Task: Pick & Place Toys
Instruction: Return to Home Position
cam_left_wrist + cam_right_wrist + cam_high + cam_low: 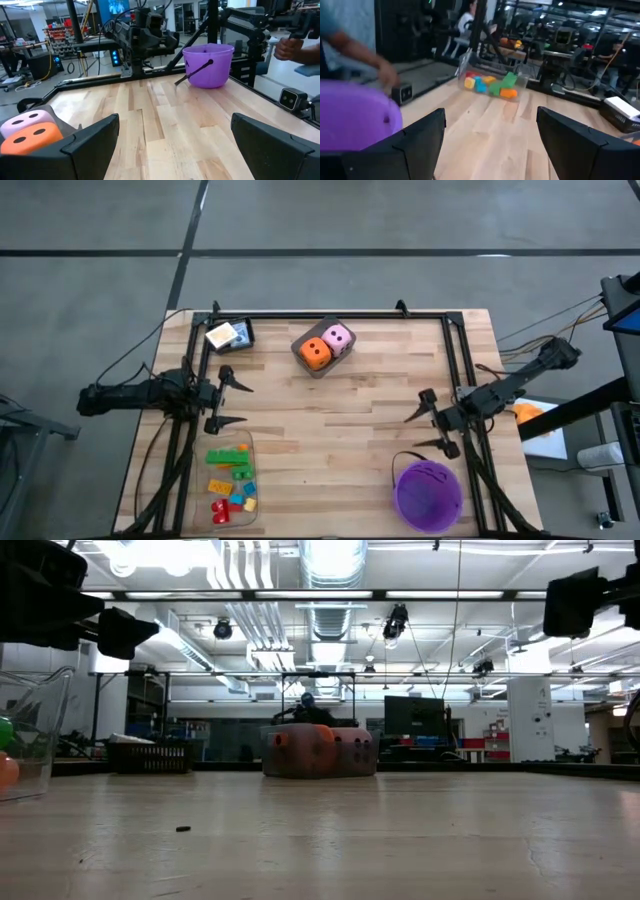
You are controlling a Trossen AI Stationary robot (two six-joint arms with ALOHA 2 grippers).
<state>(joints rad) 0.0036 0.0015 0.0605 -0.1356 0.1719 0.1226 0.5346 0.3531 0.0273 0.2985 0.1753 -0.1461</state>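
An orange die [315,353] and a pink die [338,338] sit side by side in a small holder at the table's far middle; the left wrist view shows the same orange die [32,136] and pink die [26,120]. Small coloured bricks [230,478] lie in a clear tray [247,442] near the front left, and the bricks [490,84] also show in the right wrist view. My left gripper [247,404] stands open at the table's left side, pointing level toward the right. My right gripper [411,432] stands open at the right side, just beyond the purple bucket [428,493]. Neither touches anything.
A small dark box [228,335] with flat pieces sits at the far left corner. A black frame [330,317] runs along the far edge and both sides. A person's hand [290,47] shows beyond the table's near edge. Bare wood lies in the middle.
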